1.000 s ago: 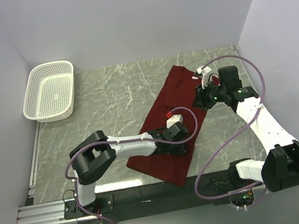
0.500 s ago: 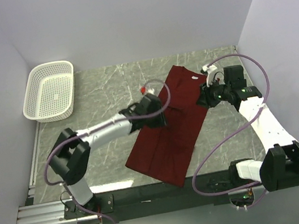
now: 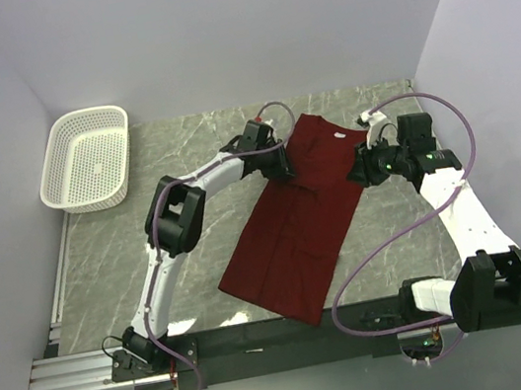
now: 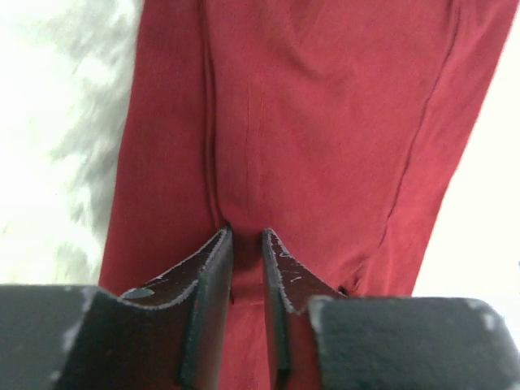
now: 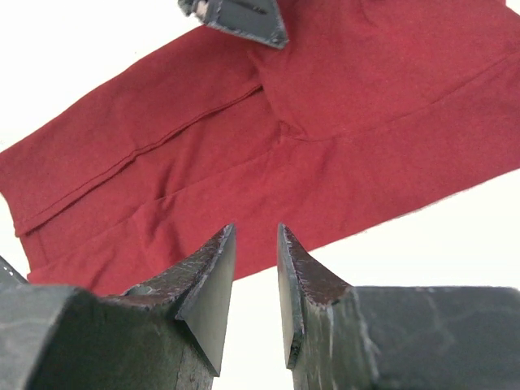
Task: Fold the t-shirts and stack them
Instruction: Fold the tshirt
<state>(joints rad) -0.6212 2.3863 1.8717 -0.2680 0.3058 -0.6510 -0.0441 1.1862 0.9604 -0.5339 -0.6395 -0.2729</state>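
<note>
The maroon t-shirt (image 3: 291, 225) lies flat on the marble table (image 3: 201, 255) as a long narrow band. It runs slantwise from the far right of the middle down towards the front edge. Both tools are at its far end. The left gripper (image 3: 279, 170) sits on the band's left border, and the right gripper (image 3: 356, 177) is at the opposite border, so the cloth lies between them.

In the left wrist view the left fingers (image 4: 213, 272) are drawn almost together, tips down at a crease, with red showing in the slit. I cannot tell whether they nip the fabric or only rest on it. The right fingers (image 5: 213, 276) are also nearly closed with nothing between them. They are above the shirt's edge.

The shirt's near corner reaches the front edge of the table. A broad stretch of bare marble opens to its left, up to the white mesh basket (image 3: 90, 202) in the far left corner, well apart from the shirt. The strip to its right, towards the wall, is much narrower.

The cloth is plain and doubled lengthwise, with stitched seams running along it, an overlapping layer and a few soft creases
</note>
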